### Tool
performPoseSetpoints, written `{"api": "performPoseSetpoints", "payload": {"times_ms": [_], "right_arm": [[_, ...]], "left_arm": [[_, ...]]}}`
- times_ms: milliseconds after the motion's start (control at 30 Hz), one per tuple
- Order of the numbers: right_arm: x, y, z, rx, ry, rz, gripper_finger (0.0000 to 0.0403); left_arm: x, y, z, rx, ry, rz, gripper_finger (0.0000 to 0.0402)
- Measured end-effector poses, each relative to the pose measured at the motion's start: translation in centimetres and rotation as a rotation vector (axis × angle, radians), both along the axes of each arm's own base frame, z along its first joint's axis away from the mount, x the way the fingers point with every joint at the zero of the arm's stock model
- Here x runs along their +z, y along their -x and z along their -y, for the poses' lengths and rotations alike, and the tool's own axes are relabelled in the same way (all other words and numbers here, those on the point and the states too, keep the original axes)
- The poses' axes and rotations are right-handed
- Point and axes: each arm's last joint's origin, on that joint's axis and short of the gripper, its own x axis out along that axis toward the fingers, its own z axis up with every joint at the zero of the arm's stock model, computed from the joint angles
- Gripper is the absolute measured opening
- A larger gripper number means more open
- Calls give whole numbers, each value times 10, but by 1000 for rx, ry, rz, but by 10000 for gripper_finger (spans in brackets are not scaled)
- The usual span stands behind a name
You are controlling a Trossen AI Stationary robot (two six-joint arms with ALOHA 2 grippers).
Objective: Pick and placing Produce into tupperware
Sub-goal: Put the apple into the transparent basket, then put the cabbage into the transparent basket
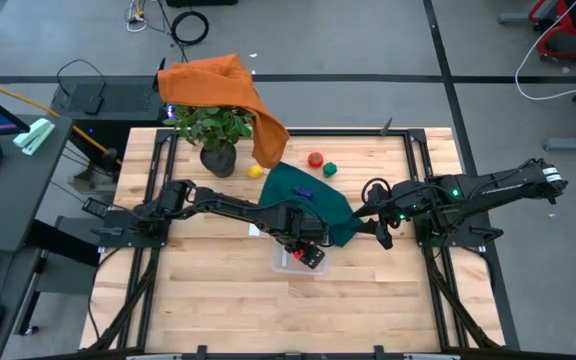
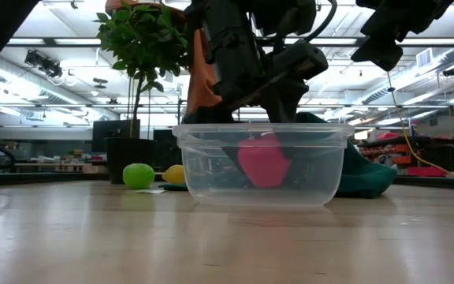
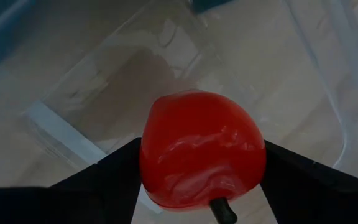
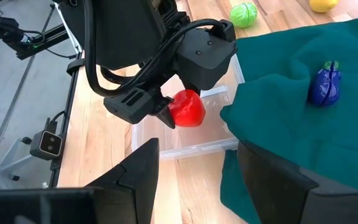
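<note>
My left gripper is shut on a red toy fruit and reaches down into the clear tupperware, which stands on the wooden table. In the low view the fruit shows through the wall, below the rim. A dark blue piece lies on a teal cloth. A red piece, a green one and a yellow one rest on the table farther back. My right gripper is open, hovering beside the cloth, right of the tupperware. My left gripper pinches the red fruit between its two fingers, one on each side of its body. The fingers come from above, slanting down into the tupperware. The dark stem points back toward the wrist. Whether the fruit touches the tupperware's floor, I cannot tell.
A potted plant with an orange cloth draped over it stands at the far left of the table. The teal cloth lies bunched right next to the tupperware's far-right side. Bare wood lies toward the near edge.
</note>
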Motion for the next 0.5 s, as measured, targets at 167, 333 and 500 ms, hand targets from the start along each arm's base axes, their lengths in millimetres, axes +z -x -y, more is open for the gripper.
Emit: {"api": "performPoseSetpoints", "payload": {"times_ms": [167, 333, 500], "right_arm": [[0, 0, 0, 0, 0, 0, 181], [0, 0, 0, -1, -2, 0, 181], [0, 0, 0, -3, -4, -1, 181]], "left_arm": [[0, 0, 0, 0, 0, 0, 321], [0, 0, 0, -1, -1, 1, 339], [0, 0, 0, -17, -22, 5, 340]]}}
